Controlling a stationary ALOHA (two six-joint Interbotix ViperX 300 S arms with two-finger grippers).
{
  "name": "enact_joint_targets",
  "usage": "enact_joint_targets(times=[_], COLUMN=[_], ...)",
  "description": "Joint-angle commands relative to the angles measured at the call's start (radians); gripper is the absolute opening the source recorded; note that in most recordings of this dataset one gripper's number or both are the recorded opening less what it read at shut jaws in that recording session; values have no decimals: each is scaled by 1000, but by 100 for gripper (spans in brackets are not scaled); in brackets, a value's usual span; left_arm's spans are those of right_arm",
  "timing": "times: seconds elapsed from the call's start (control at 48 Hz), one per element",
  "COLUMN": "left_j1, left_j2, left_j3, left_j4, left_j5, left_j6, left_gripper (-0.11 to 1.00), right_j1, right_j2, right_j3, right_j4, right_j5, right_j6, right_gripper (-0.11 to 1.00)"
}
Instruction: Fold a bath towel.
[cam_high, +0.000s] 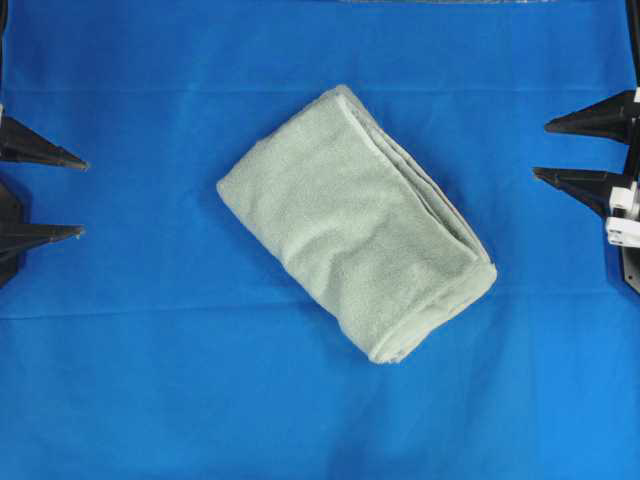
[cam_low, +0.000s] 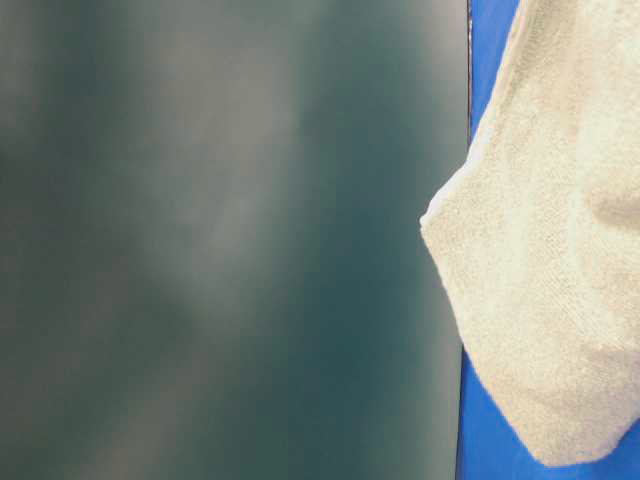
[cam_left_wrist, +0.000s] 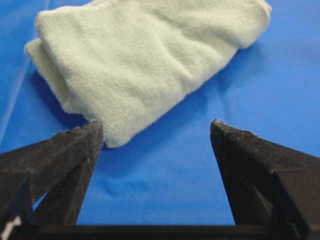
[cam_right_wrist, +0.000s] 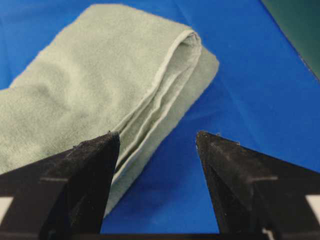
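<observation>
Ahead of left gripper: bare blue cloth, then the folded bath towel, the only obstacle.
Ahead of right gripper: a strip of bare cloth, then the towel's layered edge.
Between each claw's jaws: nothing; both spread wide.

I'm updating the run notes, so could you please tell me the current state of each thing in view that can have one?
bath towel: folded into a compact layered bundle, lying diagonally on the cloth, not held.
blue cloth: spread flat under the towel, faint creases.
left gripper: open, empty, clear of the towel.
right gripper: open, empty, clear of the towel.
</observation>
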Motion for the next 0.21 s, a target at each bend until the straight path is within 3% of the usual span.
enact_joint_targets(times=[0.0,0.188], left_j1=[0,0], left_j2=[8,6], left_j3=[-11,-11], left_j4=[-2,-2], left_j5=[-11,-11], left_j6=[-2,-3], left_gripper=[83,83], right_j1=[0,0], right_j2=[-5,-3], right_j3=[-9,-6], right_j4=[-5,-5], right_j5=[-6,-8], right_j6=[2,3], right_gripper=[64,64])
